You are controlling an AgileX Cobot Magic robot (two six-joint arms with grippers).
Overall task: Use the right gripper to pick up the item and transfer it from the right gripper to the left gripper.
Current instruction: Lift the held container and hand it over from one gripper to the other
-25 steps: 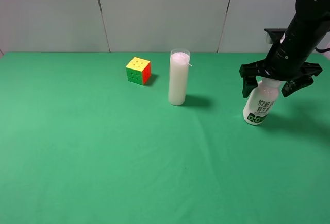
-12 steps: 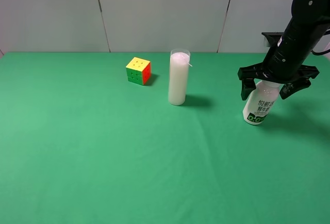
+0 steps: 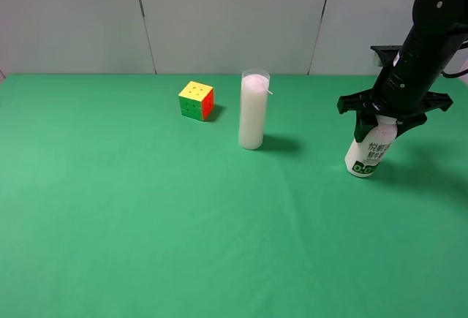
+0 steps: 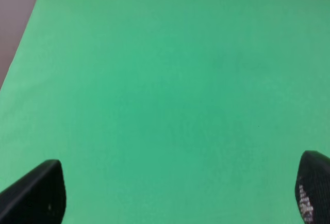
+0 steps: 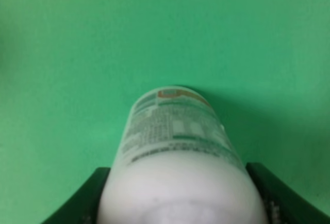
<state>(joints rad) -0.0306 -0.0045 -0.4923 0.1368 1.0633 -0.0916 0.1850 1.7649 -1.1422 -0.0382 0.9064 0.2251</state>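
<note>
The item, a small white bottle [image 3: 368, 154] with a green-and-black label, stands slightly tilted on the green table [image 3: 146, 216] at the right. My right gripper [image 3: 382, 121] is above it, its black fingers shut on the bottle's cap end. In the right wrist view the bottle [image 5: 178, 141] fills the middle, with a black finger [image 5: 77, 203] on each side pressed against it. My left gripper [image 4: 175, 195] is open and empty over bare green cloth. Only its two fingertips [image 4: 36, 195] show, and it is out of the exterior high view.
A tall white candle in clear glass [image 3: 253, 111] stands at the table's middle back. A coloured puzzle cube [image 3: 196, 100] sits to its left. A grey wall runs along the back edge.
My right gripper's fingers were spread wide on either side of the bottle's top and have closed onto it. The bottle, candle and cube have not moved.
</note>
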